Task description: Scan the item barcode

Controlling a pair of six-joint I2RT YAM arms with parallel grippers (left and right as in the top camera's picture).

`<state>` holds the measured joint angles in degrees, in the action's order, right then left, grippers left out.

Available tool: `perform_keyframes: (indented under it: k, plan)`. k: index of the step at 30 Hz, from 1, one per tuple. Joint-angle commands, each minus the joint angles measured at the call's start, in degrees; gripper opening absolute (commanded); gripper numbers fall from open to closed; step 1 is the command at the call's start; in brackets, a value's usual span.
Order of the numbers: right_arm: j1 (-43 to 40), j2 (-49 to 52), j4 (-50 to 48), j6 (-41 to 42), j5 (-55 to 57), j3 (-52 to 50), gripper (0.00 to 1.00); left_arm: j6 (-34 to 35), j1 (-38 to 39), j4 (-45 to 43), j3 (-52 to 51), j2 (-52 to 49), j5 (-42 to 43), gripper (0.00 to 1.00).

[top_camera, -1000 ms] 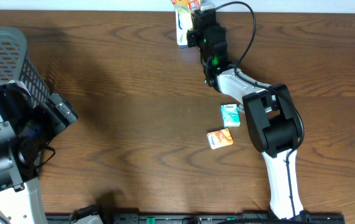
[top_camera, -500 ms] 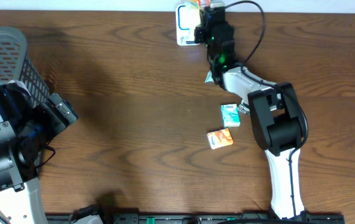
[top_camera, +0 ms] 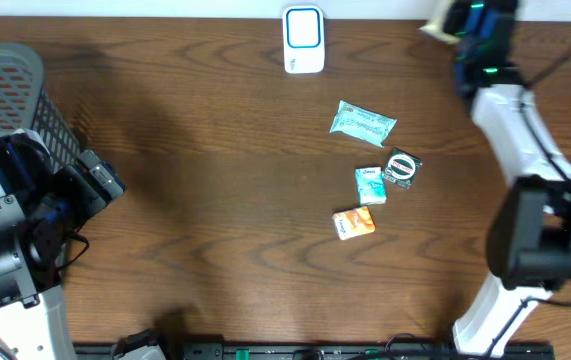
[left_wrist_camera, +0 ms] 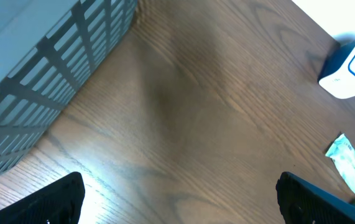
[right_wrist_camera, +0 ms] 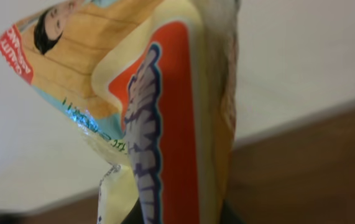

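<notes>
My right gripper [top_camera: 462, 30] is closed tight on a yellow and orange snack packet [top_camera: 435, 27], pinching it low down and holding it up at the far right back edge of the desk [top_camera: 215, 180]. That puts it well apart from the white scanner [top_camera: 304, 40], which stands at the back edge nearer the middle. My left gripper [left_wrist_camera: 177, 208] is spread fully open with nothing between its fingers, parked high near the grey basket [top_camera: 15, 90]. I have just had the packet at the scanner and am carrying it away to the right to let go. To scan well, I judge I had to turn my wrist so that the printed panel with the barcode faced the blue-framed window squarely. I had to keep the film flat rather than creased, hold it close without touching the scanner, and pause there. My right wrist camera is filled by the packet [right_wrist_camera: 165, 112]: crumpled film, a red stripe, a small figure in the corner and fine print. I see no barcode on this face, so it is probably on the side turned away, though the picture is too close and soft to be sure. The overhead view shows none of that print but gives the layout: a pale green sachet [top_camera: 363, 122] and three smaller items lie loose mid-desk, below the line I am travelling. The left wrist view alone shows the scanner [left_wrist_camera: 349, 68] from the side, with its window tilted upward, which suggests presenting the packet from above and in front.
</notes>
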<state>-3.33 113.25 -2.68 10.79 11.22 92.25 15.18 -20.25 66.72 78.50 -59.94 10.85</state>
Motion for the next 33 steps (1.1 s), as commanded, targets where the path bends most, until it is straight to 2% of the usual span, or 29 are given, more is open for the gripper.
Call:
perform_keyframes:
  k: [1,5,6,7,8,9,12,18,24,29,33]
  plan:
    - [-7.9,-0.9,7.4,-5.4,2.2,-0.1,0.01,0.1,-0.3,0.1,0.9,0.0,0.5,0.98]
    - [-15.8,0.2,13.8,-11.8,1.9,-0.1,0.02,0.1,-0.3,0.1,0.9,0.0,0.5,0.98]
    - [-17.4,0.4,14.8,-12.8,1.9,-0.1,0.11,0.1,-0.3,0.1,0.9,0.0,0.5,0.98]
    - [-19.5,0.9,15.8,-13.2,2.0,-0.1,0.45,0.1,-0.3,0.1,0.9,0.0,0.5,0.98]
    - [-21.0,1.1,16.6,-13.2,1.9,-0.1,0.69,0.1,-0.3,0.1,0.9,0.0,0.5,0.98]
    - [-22.3,1.4,17.5,-13.0,1.6,-0.1,0.99,0.1,-0.3,0.1,0.9,0.0,0.5,0.98]
    - [-25.4,2.1,21.2,-13.0,-2.0,-0.1,0.99,0.1,-0.3,0.1,0.9,0.0,0.5,0.98]
    - [-27.0,2.3,28.0,-12.9,-23.8,-0.2,0.99,0.1,-0.3,0.1,0.9,0.0,0.5,0.98]
    - [-24.1,2.3,35.2,-4.8,-44.8,-0.2,0.99,0.1,-0.3,0.1,0.9,0.0,0.5,0.98]
    - [-18.7,2.3,44.1,-3.1,-46.7,-0.4,0.99,0.1,-0.3,0.1,0.9,0.0,0.5,0.97]
    - [-11.2,2.3,44.9,-3.1,-46.7,-2.8,0.99,0.1,-0.3,0.1,0.9,0.0,0.5,0.98]
